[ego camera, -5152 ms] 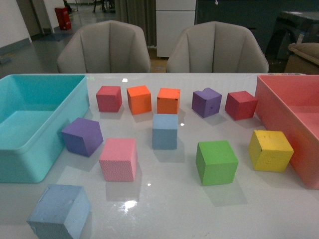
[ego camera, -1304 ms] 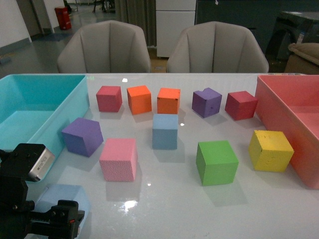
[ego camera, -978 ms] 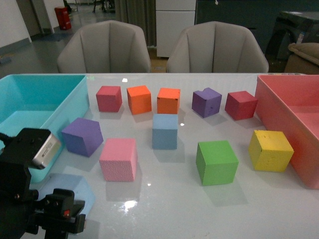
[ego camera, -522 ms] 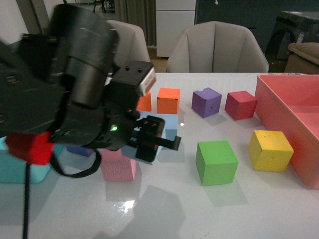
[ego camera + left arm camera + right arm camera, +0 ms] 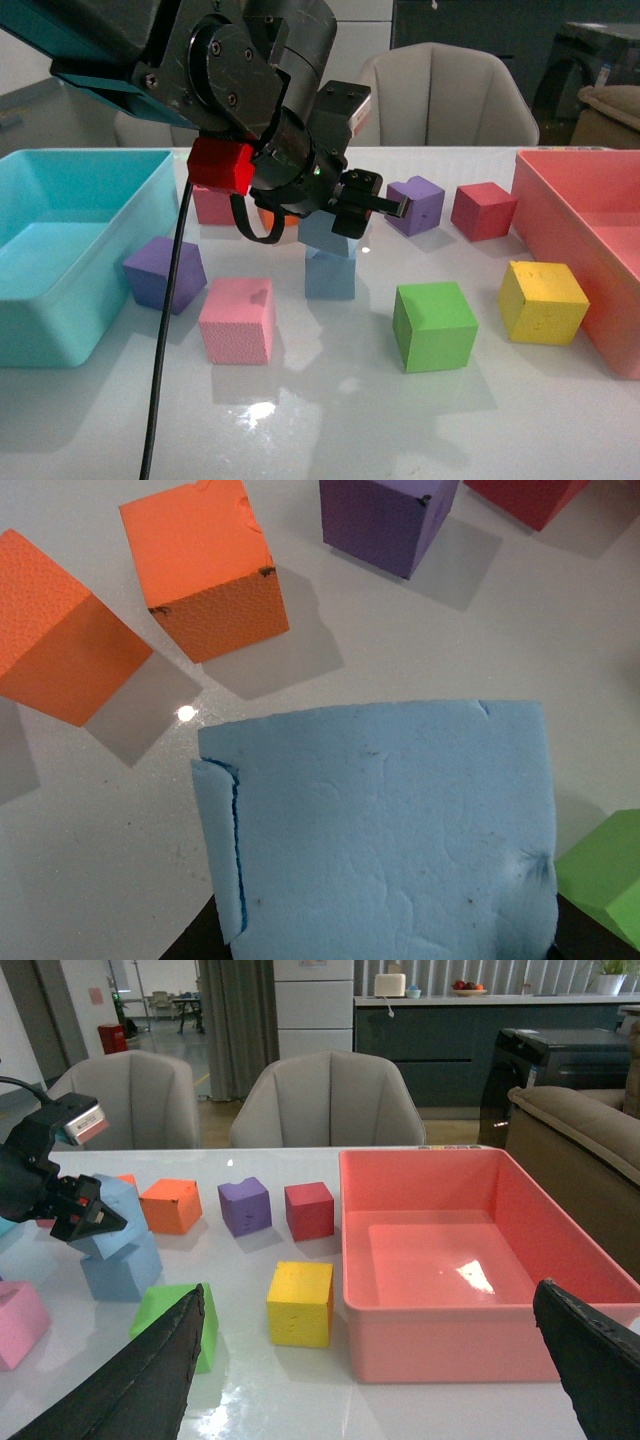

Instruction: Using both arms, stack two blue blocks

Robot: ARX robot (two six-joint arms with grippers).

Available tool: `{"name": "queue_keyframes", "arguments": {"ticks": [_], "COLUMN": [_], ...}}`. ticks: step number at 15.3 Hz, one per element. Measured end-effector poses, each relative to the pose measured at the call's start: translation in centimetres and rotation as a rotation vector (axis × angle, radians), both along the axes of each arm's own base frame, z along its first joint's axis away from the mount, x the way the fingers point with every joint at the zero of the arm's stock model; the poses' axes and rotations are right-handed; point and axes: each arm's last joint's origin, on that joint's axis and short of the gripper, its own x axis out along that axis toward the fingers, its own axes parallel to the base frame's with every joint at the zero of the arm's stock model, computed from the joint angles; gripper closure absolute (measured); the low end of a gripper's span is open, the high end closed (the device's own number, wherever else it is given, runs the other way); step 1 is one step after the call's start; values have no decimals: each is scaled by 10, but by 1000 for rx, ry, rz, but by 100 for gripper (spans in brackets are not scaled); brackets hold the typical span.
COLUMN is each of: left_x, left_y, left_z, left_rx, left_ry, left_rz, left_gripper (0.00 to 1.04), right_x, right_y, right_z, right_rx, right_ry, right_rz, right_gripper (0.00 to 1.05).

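My left gripper (image 5: 345, 215) is shut on one pale blue block (image 5: 322, 232) and holds it tilted just above the second blue block (image 5: 330, 276), which stands at the table's middle. I cannot tell whether the two blocks touch. In the left wrist view the held block (image 5: 380, 820) fills the lower frame and hides the block beneath. The right wrist view shows the held block (image 5: 115, 1208) over the standing one (image 5: 122, 1266). My right gripper (image 5: 370, 1380) is open and empty, high over the table's near side, and is out of the front view.
A turquoise bin (image 5: 60, 300) stands at the left and a pink-red bin (image 5: 590, 270) at the right. Around the blue blocks are pink (image 5: 237, 320), green (image 5: 434, 325), yellow (image 5: 543, 302), two purple (image 5: 165, 273) (image 5: 418, 203), two red (image 5: 483, 210) and two orange (image 5: 205, 570) cubes.
My left arm came in over the front-left blue block, took hold of it, lifted it and carried it back and right to above the middle blue block.
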Motion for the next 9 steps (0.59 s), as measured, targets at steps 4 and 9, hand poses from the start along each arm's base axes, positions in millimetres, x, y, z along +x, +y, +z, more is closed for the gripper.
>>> {"name": "queue_keyframes", "arguments": {"ticks": [4, 9], "left_x": [14, 18], "left_y": [-4, -4], "left_z": [-6, -10], "left_rx": [4, 12], "left_ry": [20, 30], "left_rz": [14, 36], "left_gripper": [63, 46], "right_x": [0, 0], "right_y": [0, 0], "right_z": [0, 0], "right_rx": [0, 0], "right_ry": [0, 0], "right_rz": [0, 0], "right_gripper": [6, 6]}}
